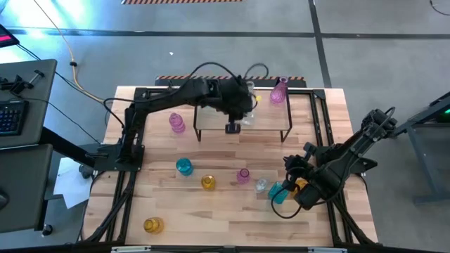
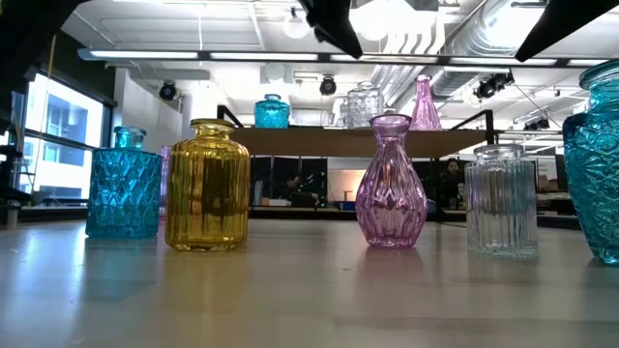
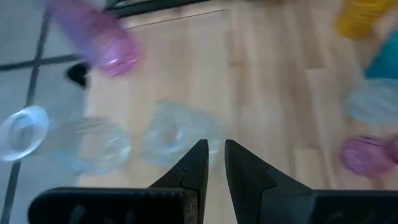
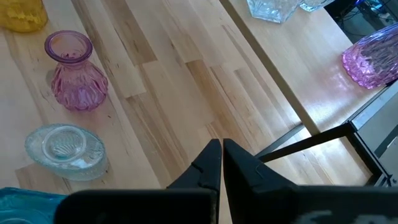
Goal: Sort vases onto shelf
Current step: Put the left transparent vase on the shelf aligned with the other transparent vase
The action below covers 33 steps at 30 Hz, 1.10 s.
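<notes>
The shelf (image 1: 242,133) stands at the table's far middle. On it are a pink vase (image 1: 279,91) and clear vases (image 1: 246,107); the low view also shows a teal jar (image 2: 272,111) there. My left gripper (image 3: 215,149) hangs over the shelf's near edge (image 1: 233,128), open by a narrow gap, with nothing between its fingers and the clear vases (image 3: 171,134) just beyond them. On the table stand teal (image 1: 183,166), yellow (image 1: 208,183), pink (image 1: 243,176) and clear (image 1: 261,185) vases. My right gripper (image 4: 221,149) is shut and empty, above the table near a teal vase (image 1: 279,192).
Another pink vase (image 1: 176,123) stands left of the shelf, and a yellow one (image 1: 153,225) sits at the near left corner. Bare tabletop (image 1: 232,221) lies along the near edge. Black arm frames (image 1: 126,151) run along both sides of the table.
</notes>
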{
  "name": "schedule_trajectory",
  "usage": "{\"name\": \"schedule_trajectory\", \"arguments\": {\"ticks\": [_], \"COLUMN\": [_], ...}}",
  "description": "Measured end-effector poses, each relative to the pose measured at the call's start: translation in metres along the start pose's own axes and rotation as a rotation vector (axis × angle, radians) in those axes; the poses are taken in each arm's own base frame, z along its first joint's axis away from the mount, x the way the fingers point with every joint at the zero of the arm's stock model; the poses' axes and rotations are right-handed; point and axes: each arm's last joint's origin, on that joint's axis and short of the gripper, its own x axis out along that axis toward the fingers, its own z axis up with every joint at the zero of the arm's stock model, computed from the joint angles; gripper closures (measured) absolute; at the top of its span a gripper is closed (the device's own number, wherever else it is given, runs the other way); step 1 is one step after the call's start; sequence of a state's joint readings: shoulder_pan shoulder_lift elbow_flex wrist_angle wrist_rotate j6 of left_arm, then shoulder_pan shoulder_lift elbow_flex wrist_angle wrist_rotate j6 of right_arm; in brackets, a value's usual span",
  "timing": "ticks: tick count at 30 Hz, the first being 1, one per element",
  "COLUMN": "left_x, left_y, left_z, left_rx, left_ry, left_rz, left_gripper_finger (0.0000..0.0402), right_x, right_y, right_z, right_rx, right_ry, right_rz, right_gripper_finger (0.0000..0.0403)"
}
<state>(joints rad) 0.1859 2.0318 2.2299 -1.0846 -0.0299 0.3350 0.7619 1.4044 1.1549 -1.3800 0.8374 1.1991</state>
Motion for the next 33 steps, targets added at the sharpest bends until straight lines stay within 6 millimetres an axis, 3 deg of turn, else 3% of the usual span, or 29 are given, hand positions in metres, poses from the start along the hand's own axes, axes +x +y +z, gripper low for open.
{"name": "schedule_trajectory", "arguments": {"ticks": [4, 13, 19, 23, 26, 30, 33], "left_x": [0.001, 0.031, -0.003, -0.047, -0.067, -0.069, -0.047], "left_y": [-0.021, -0.061, -0.039, -0.026, -0.027, -0.042, -0.059], "left_z": [0.003, -0.014, -0.044, -0.076, -0.105, -0.136, -0.153], "left_rx": [0.054, 0.043, -0.089, -0.200, -0.283, -0.319, -0.312], "left_ry": [0.014, 0.122, 0.085, -0.039, -0.125, -0.254, -0.327], "left_rz": [-0.039, -0.073, 0.013, 0.077, 0.110, 0.078, 0.010], "left_gripper_finger": [0.0379, 0.0401, 0.0401, 0.0401, 0.0401, 0.0401, 0.0401], "right_x": [-0.003, -0.027, -0.025, -0.017, -0.013, -0.009, -0.010], "right_y": [0.001, -0.002, -0.003, -0.004, -0.006, -0.008, -0.011], "right_z": [-0.002, -0.022, -0.041, -0.051, -0.049, -0.040, -0.029], "right_rx": [0.046, 0.145, 0.199, 0.208, 0.213, 0.217, 0.217], "right_ry": [-0.032, -0.208, -0.231, -0.230, -0.241, -0.236, -0.229], "right_rz": [0.001, 0.014, 0.022, 0.002, -0.023, -0.049, -0.055], "right_gripper_finger": [0.0402, 0.0402, 0.0402, 0.0402, 0.0402, 0.0402, 0.0402]}}
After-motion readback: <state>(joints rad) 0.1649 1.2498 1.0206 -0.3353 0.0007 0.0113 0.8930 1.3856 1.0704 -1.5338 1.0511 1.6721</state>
